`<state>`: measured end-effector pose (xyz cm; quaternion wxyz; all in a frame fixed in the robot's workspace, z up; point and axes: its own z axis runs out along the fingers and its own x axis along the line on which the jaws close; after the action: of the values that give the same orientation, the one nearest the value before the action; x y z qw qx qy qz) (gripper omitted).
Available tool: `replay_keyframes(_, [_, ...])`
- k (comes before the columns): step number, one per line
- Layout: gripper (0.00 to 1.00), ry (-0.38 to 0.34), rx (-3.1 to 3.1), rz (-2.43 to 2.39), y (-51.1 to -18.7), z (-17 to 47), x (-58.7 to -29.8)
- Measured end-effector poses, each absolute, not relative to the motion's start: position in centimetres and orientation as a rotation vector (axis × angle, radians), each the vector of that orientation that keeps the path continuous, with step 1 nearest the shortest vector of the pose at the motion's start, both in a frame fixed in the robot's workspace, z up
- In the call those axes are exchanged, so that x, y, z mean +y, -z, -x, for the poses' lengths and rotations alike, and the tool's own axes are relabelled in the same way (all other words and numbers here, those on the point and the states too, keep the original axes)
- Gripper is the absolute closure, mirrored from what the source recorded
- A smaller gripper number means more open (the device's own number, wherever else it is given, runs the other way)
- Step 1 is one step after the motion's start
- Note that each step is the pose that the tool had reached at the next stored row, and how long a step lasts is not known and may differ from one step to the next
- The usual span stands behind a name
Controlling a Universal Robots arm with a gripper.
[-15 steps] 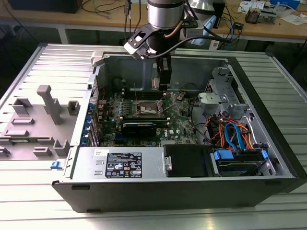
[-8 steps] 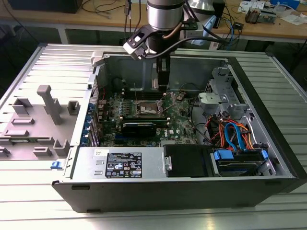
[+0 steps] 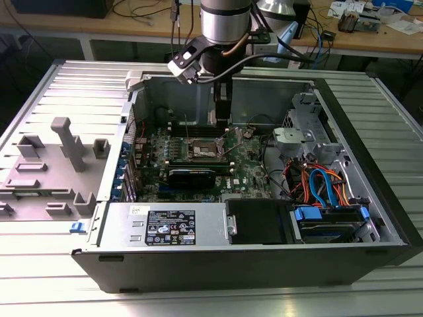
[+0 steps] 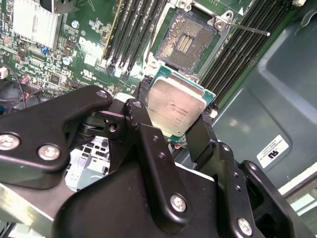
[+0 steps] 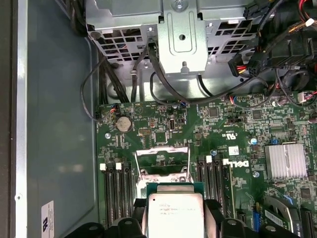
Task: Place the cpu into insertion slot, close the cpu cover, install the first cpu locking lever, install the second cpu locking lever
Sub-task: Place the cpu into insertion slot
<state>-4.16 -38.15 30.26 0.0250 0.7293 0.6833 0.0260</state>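
The fingers [image 4: 138, 116] grip the cpu [image 4: 176, 105] by two opposite edges, with its silvery top facing the camera in both wrist views. It is held over the motherboard [image 4: 94, 44], close to the open slot [image 4: 187, 42] but not seated in it. In the first wrist view the cover [image 5: 162, 157] stands swung open beyond the cpu. In the exterior view the arm reaches down into the open case [image 3: 231, 277], which lies on the table [image 3: 39, 284].

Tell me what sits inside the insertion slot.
Nothing: the insertion slot lies open with no chip seated. The cpu, held in the gripper, hides the slot's nearest edge in the second wrist view.
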Motion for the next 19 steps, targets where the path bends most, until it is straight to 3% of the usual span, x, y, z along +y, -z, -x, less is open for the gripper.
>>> replay_keyframes(19, [0.46, -0.08, 2.113, -2.255, -28.9, 4.2, -38.3])
